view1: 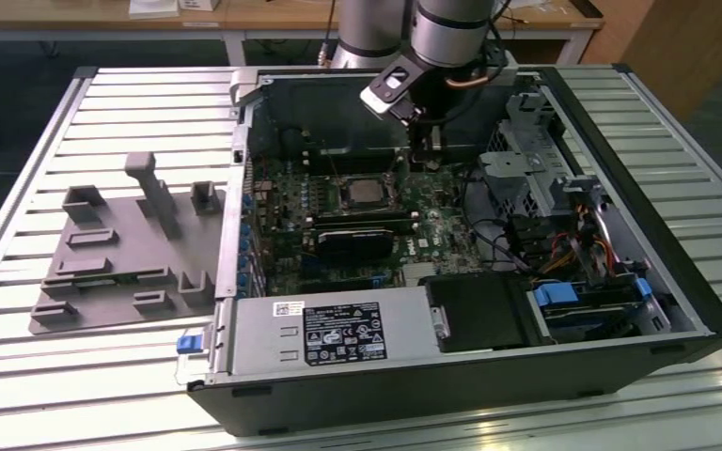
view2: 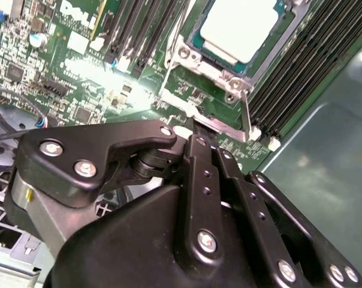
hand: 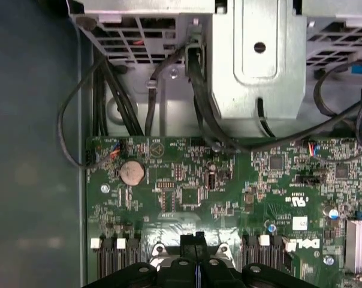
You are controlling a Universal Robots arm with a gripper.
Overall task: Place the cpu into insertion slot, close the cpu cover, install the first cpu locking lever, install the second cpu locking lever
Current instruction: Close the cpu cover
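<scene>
Silver cpu cover (view2: 211, 65), partly cropped, seemingly frames cpu (view2: 241, 27).

The cpu (view2: 241, 27) has a dull, smooth, pale metal top. The cover (view2: 208, 67) around it is bright silver sheet metal with a soft sheen. Beside it the lever (view2: 246, 117) is thin polished steel wire. The gripper (view2: 198, 129) is matt black with smooth links and shiny steel screw heads. The board (hand: 187, 192) is green and lacquered, glossy where light strikes. Its coin cell (hand: 132, 173) is shiny metal. The cage (hand: 259, 72) is bare grey sheet metal, and the cables (hand: 64, 120) have smooth black plastic sheaths. The case (view1: 487, 395) is matt black. The table (view1: 35, 395) is ribbed pale metal, and the fixture (view1: 123, 272) on it is matt grey plastic.
</scene>
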